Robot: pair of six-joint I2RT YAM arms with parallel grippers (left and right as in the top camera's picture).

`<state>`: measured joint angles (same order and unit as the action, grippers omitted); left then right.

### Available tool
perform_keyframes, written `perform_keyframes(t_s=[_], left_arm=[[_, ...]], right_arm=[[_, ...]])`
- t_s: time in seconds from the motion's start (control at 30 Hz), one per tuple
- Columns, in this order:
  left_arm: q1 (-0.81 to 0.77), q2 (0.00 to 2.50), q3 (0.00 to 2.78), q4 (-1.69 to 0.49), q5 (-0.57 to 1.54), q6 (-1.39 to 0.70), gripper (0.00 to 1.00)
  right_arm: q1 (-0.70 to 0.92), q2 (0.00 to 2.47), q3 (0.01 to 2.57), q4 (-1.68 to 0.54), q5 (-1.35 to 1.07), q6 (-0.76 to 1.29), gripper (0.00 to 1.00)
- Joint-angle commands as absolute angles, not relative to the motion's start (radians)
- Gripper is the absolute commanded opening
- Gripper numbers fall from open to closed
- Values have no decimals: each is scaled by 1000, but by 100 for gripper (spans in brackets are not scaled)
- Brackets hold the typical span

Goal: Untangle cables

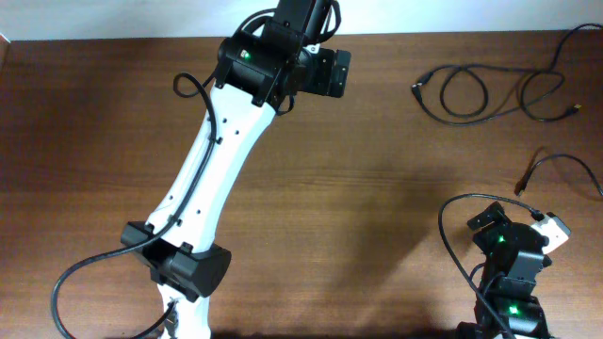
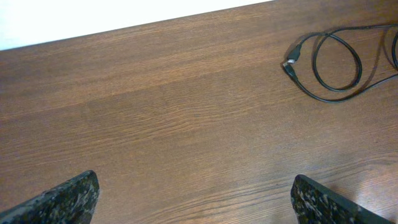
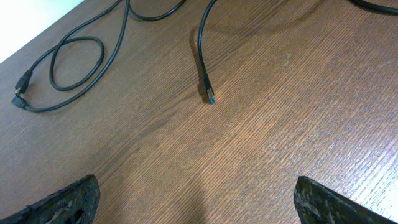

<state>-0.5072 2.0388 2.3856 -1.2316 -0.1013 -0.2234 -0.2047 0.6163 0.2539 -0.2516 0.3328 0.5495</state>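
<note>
The table (image 1: 377,188) is brown wood with long lines in it, and it fills nearly every view. Along its far edge there is a plain white strip (image 2: 62,18); I cannot tell whether that is a wall or the floor. There are two robot arms and two pairs of fingers. I can tell two thin black cables apart. The looped cable (image 2: 292,62) lies flat on the far right part of the table, curled into round loops, with a small plug at its left end. Far to the left of the looped cable, the left arm (image 1: 212,169), white with black joints, reaches up across the table. The left fingers (image 2: 62,202) are spread wide apart over bare wood, left of the looped cable and well apart from it, with nothing between them. Just to the right of the looped cable and nearer the front, the second cable (image 3: 201,59) lies on the wood and ends in a small bluish tip (image 3: 211,99). Right of the looped cable there is also a yellowish tip (image 1: 573,110), and I cannot tell which cable it belongs to. In front of the looped cable, the right arm (image 1: 513,273) sits folded up at the near edge. The right fingers (image 3: 329,202) are spread wide too, holding nothing, well apart from the looped cable.
</note>
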Motion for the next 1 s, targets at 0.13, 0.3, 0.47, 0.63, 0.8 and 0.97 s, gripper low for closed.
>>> perform_keyframes(t_s=[0.13,0.3,0.47,0.63,0.8,0.97], left_arm=[[-504,2048,2381,-1285,-40,-219,99],[-504,2048,2381,-1215,-68,-207,99],[-501,2046,2384,-1004,-65,-178,99],[-565,1967,2384,-811,-189,34,99],[-607,1884,2362,-829,-310,43,99],[-607,1755,2164,-758,-315,43,99]], right_arm=[[-197,615,247,-252,352,555,99],[-197,615,247,-252,352,555,99],[-197,615,247,-252,352,555,99],[-197,615,247,-252,352,555,99],[-197,615,247,-252,352,555,99],[-197,615,247,-252,352,555,99]])
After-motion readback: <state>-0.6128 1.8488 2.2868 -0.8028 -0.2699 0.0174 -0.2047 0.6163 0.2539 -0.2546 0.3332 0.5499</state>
